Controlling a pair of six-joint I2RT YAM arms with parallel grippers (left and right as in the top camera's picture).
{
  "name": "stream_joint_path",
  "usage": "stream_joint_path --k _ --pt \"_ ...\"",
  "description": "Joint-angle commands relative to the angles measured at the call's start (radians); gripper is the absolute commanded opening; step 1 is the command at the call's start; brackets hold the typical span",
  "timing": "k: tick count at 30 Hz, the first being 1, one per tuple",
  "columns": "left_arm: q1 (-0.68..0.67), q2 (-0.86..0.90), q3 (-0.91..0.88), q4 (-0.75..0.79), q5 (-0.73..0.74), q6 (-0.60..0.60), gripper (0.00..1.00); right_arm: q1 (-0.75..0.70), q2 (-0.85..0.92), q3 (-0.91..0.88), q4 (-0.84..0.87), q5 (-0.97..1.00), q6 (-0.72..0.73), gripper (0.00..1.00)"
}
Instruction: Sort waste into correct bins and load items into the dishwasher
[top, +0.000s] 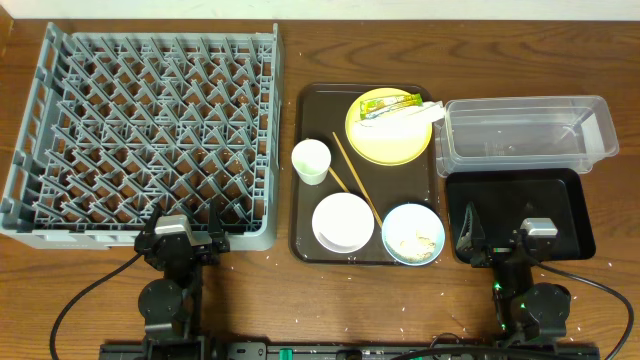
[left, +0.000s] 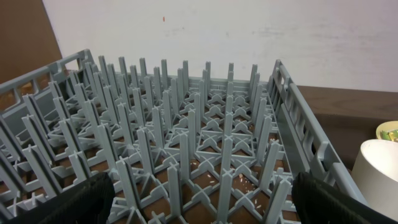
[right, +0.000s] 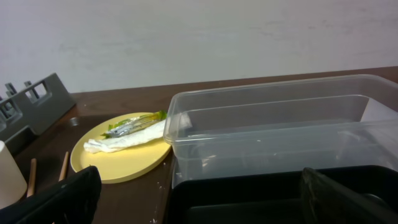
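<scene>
Table | left gripper by rack, jaws apart; right gripper over black tray, apart

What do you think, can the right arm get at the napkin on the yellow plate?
Probably yes. The right hand is open and empty; the napkin lies exposed on the yellow plate. The clear tub stands partly between them, so coming from above seems safer.
</scene>
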Motion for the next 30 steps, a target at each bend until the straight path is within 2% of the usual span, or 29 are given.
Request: stream_joint_path --k 1,30 --pt "0.004 -0.005 -0.02 -0.034 -0.008 0.014 0.92 0.005 -0.007 -0.002 -0.005 0.0 -0.007 0.99" --pt "0.004 -0.005 -0.02 -0.034 -0.008 0.014 0.92 0.005 -0.007 -0.002 -0.004 0.0 -0.007 0.99"
